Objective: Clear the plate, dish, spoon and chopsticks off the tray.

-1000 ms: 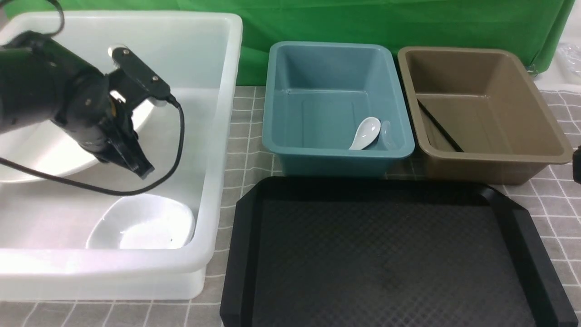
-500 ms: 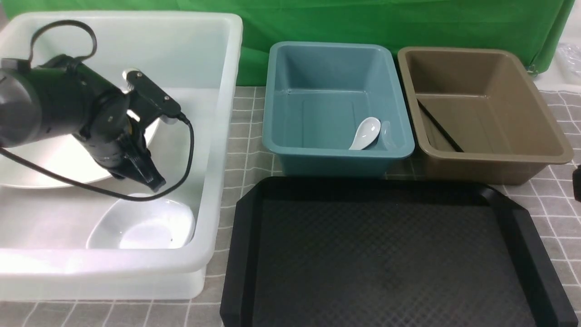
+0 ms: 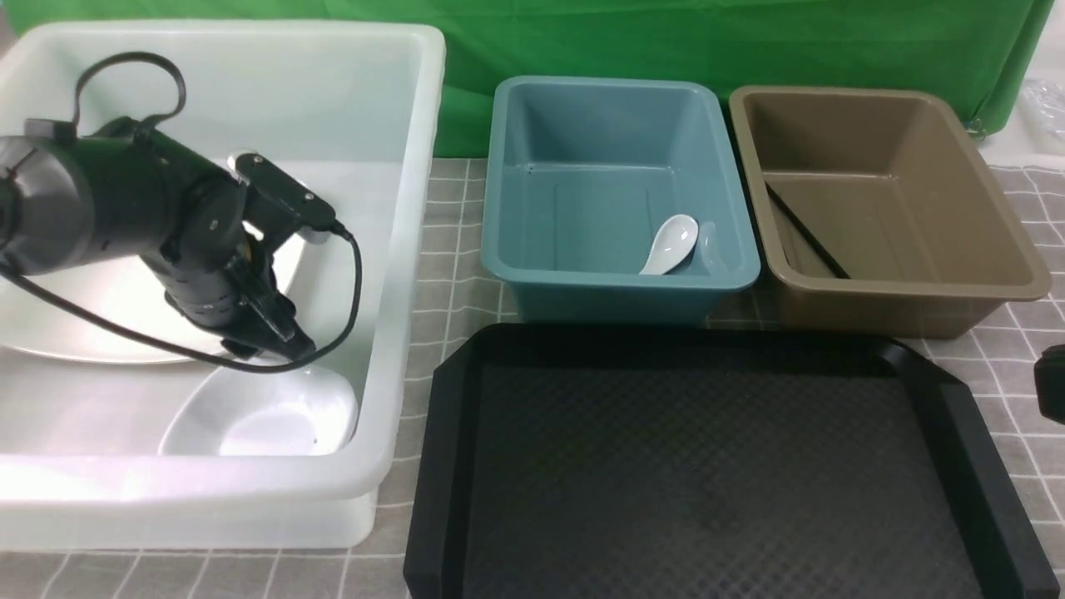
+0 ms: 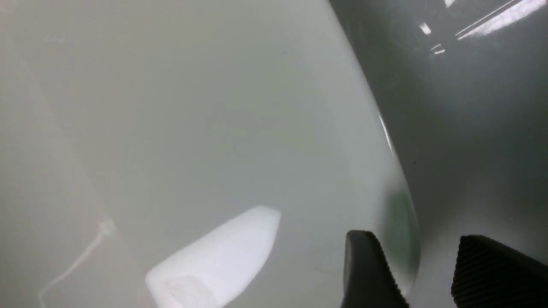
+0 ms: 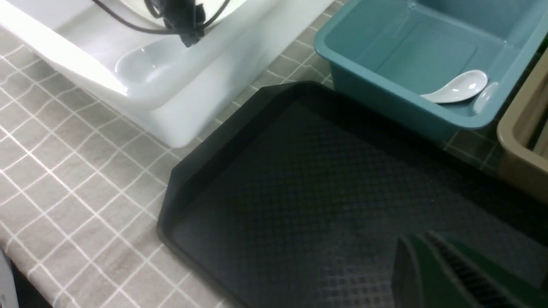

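The tray, a large black rectangular plastic one with clipped corners and a textured base, lies at the near edge of the checked tablecloth with nothing on it. The right gripper hangs above the tray's near right corner, its jaws pressed together on nothing. Just beyond the tray's far rim stands a teal plastic bin holding the small glossy white soup spoon against its near wall, and to its right a brown plastic bin holding the thin black chopsticks along its left side. To the left sits a big translucent white tub; a small white rounded-square dish rests in its near right corner. Farther in lies the large glossy white square plate, its right edge between the jaws of the left gripper, which stand spread, clear of the rim. The step in hand looks like letting go of the plate, the last item. The next move calls for lifting the left arm straight up, clear of the rim and tub wall.
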Action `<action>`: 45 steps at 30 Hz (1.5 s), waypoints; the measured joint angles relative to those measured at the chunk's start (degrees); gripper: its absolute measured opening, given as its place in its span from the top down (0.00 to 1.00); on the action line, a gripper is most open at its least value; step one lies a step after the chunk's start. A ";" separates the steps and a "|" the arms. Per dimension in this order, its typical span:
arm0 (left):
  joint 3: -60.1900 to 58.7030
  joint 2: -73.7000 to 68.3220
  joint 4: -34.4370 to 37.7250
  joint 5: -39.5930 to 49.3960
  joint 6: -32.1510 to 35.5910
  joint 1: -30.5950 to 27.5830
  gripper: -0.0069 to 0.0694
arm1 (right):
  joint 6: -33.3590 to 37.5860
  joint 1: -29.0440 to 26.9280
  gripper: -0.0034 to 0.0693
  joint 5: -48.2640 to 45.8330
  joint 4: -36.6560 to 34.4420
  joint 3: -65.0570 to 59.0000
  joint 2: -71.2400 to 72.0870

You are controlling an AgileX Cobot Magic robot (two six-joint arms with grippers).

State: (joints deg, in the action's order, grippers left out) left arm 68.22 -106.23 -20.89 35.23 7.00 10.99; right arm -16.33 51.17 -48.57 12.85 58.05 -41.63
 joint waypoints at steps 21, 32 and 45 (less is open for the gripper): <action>-14.47 58.36 26.97 -10.55 5.60 13.60 0.90 | 0.63 0.00 0.90 -0.08 -0.14 0.00 0.00; -41.08 79.75 26.86 -29.96 6.59 13.83 0.90 | 0.51 0.00 0.92 0.05 -1.00 0.00 0.00; -49.65 80.69 25.79 -31.69 6.59 13.83 0.90 | 0.51 -0.51 0.85 0.16 -1.52 0.00 0.00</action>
State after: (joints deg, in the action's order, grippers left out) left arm 18.57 -25.54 4.90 3.55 13.59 24.81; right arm -15.82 50.67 -48.40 11.33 58.05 -41.63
